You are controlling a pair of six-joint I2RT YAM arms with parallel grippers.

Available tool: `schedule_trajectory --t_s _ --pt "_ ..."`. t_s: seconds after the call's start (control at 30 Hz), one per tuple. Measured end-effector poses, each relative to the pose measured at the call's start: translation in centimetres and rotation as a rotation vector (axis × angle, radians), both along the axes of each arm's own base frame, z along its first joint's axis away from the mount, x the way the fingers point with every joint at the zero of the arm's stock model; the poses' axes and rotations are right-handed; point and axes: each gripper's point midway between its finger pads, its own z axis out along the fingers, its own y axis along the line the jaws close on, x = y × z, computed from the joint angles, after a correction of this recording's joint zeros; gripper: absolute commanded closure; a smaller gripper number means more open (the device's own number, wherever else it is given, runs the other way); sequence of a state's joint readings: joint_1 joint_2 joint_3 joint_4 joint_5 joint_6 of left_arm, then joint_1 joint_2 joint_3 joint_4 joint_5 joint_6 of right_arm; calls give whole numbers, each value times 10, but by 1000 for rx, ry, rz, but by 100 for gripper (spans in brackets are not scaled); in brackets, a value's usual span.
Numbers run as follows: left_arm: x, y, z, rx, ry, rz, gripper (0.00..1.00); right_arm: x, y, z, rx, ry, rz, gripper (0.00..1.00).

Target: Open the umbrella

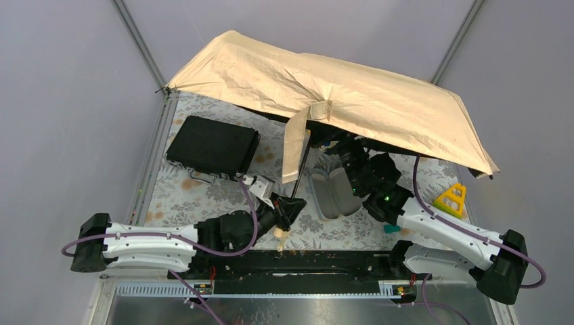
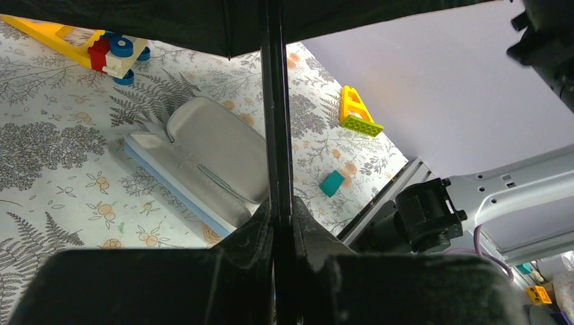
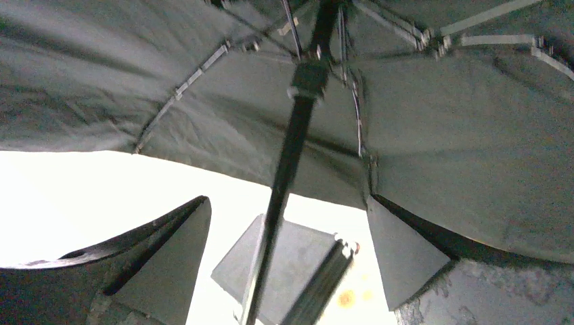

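The umbrella point(image 1: 325, 95) stands with its peach-tan canopy spread over the back of the table. Its thin dark shaft point(image 1: 296, 179) slants down to my left gripper point(image 1: 284, 210), which is shut on it just above the cream knob point(image 1: 279, 233). In the left wrist view the shaft point(image 2: 274, 115) rises out of the closed left gripper point(image 2: 281, 203). My right gripper point(image 1: 345, 152) is partly hidden beneath the canopy. In the right wrist view the right gripper point(image 3: 288, 210) is open, its fingers point(image 3: 176, 257) wide apart on either side of the shaft point(image 3: 291, 162), not touching it, below the black underside point(image 3: 440, 135).
A flat black case point(image 1: 213, 145) lies at the back left. A grey case lies open mid-table. A yellow toy point(image 1: 452, 200) and a teal block point(image 1: 390, 229) sit at the right. A yellow toy with blue wheels point(image 2: 108, 51) sits under the canopy.
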State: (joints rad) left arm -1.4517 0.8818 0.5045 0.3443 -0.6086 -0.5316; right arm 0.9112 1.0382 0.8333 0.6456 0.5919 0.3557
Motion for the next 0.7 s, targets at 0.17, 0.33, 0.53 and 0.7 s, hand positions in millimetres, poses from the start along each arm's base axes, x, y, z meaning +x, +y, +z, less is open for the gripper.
schedule_trajectory --t_s 0.17,0.33,0.53,0.7 --pt "2 -2 -1 4 -6 3 100 -8 10 -34 -23 94 65 16" --pt "1 -7 -6 43 -41 -20 100 -19 28 -53 -37 162 150 56" --pt "-3 -10 -13 147 -123 -80 37 -19 25 -56 -8 191 132 100" --pt "-5 1 26 151 -198 -97 9 -16 14 -58 -67 179 94 100"
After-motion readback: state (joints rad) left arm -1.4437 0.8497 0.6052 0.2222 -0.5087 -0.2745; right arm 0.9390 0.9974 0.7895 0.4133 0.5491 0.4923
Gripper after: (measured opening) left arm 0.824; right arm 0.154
